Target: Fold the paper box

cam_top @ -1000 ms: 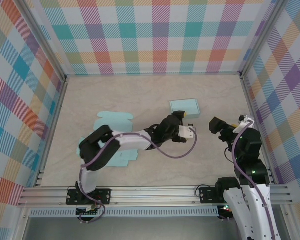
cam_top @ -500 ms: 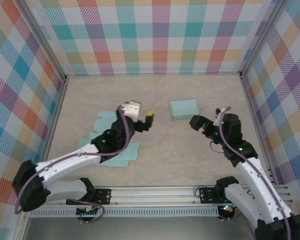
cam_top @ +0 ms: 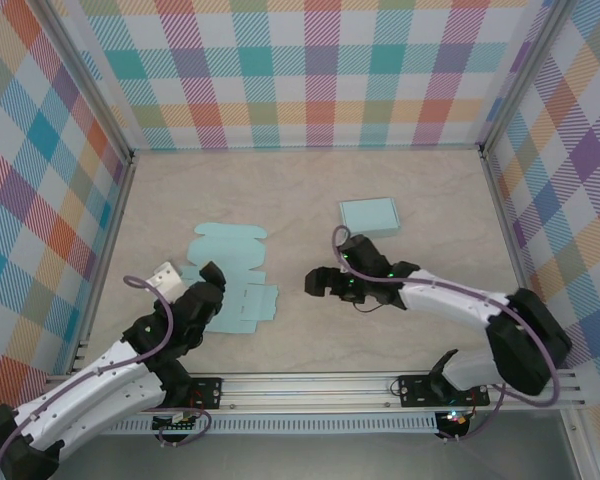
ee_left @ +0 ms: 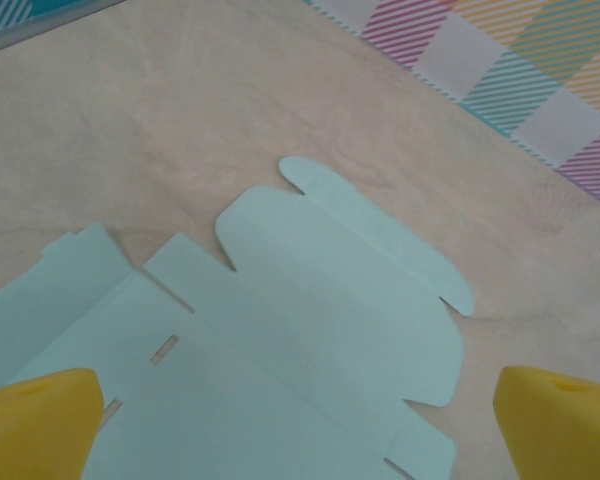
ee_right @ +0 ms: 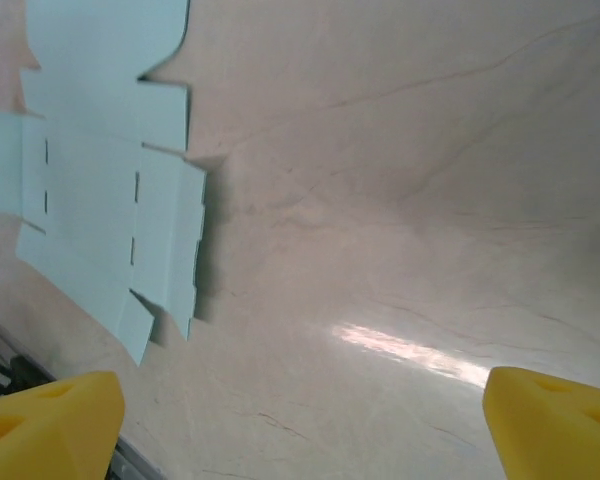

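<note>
The paper box [cam_top: 242, 290] was found lying unfolded on the counter [cam_top: 310, 190], left of centre, as a flat pale-teal sheet with its rounded flap pointing toward the far wall. In the left wrist view the sheet [ee_left: 310, 320] was seen spread flat, with cut slots along its creases and its flaps lying level.

The left arm [cam_top: 110, 375] was laid low across the near left corner, its head set over the near left part of the sheet. The left jaws were held spread wide, and nothing was gripped: the yellow fingertips [ee_left: 40, 420] were seen at the two lower corners of that wrist view, with the sheet lying below and between them. The sheet was not touched.

The right arm [cam_top: 450, 295] was stretched leftward from the near right corner, and its head was placed over bare counter just beside the sheet's right edge. The right jaws were also held well apart and nothing was held. Its fingertips [ee_right: 555, 420] were seen at the lower corners of its wrist view, with only counter between them and the sheet [ee_right: 90, 170] lying off to the upper left, apart from them.

A closed pale-teal box [cam_top: 368, 215] was set farther back, right of centre, well apart from the sheet.
</note>
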